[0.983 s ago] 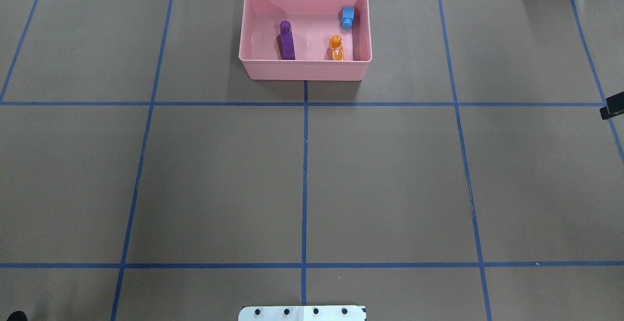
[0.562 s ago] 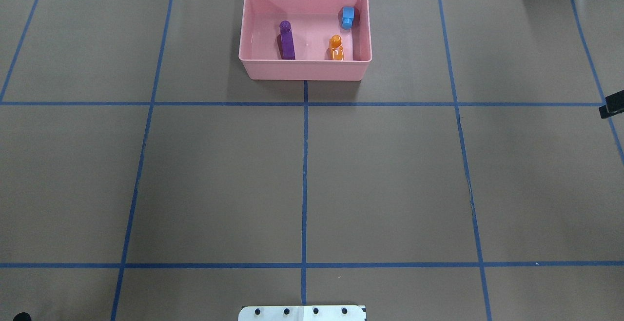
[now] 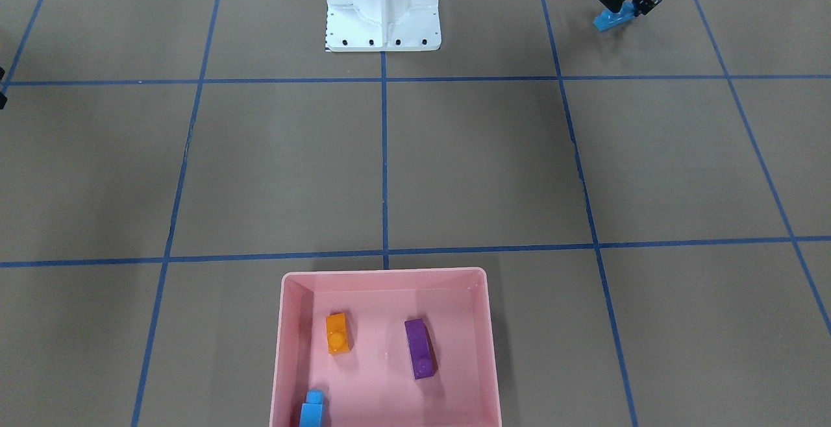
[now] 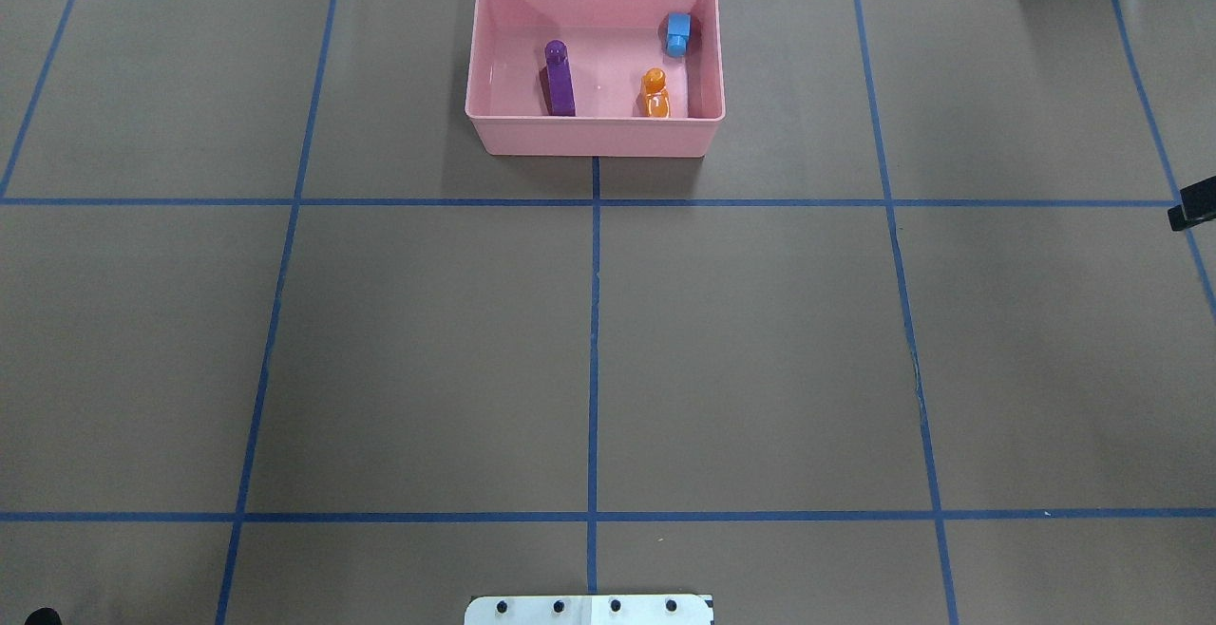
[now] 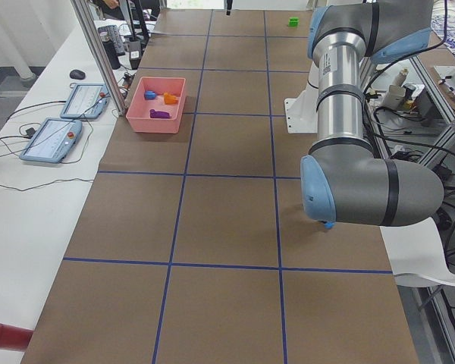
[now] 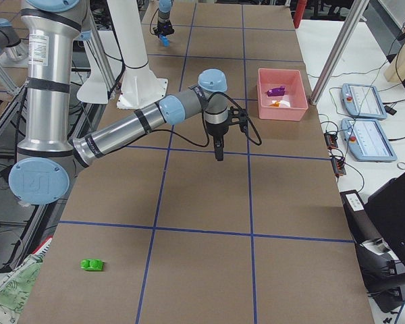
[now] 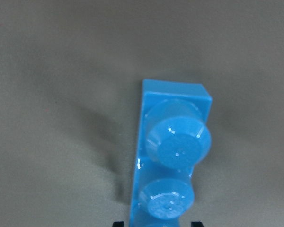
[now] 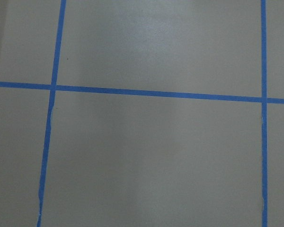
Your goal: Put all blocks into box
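The pink box [image 3: 280,349] stands at the table's far side from the robot's base. An orange block [image 3: 337,333], a purple block [image 3: 419,348] and a small blue block [image 3: 313,407] lie in it; the overhead view shows the box [image 4: 594,136] holding the same three. My left gripper [image 3: 622,10] is closing on the long blue block [image 3: 609,20], which is tilted, close by the base. In the left wrist view that block [image 7: 173,156] fills the lower middle of the frame. A green block [image 6: 91,264] lies alone on the table. My right gripper [image 6: 218,150] hangs above mid-table; it is open.
The robot's white base [image 3: 383,18] stands at the near table edge. Blue tape lines [image 4: 594,340] divide the brown table top into squares. Beyond the box's side of the table lie tablets [image 6: 368,101] and cables on a white bench.
The dark bit of the left arm at the overhead view's bottom left corner has shrunk a little. The box and its three blocks have not moved.
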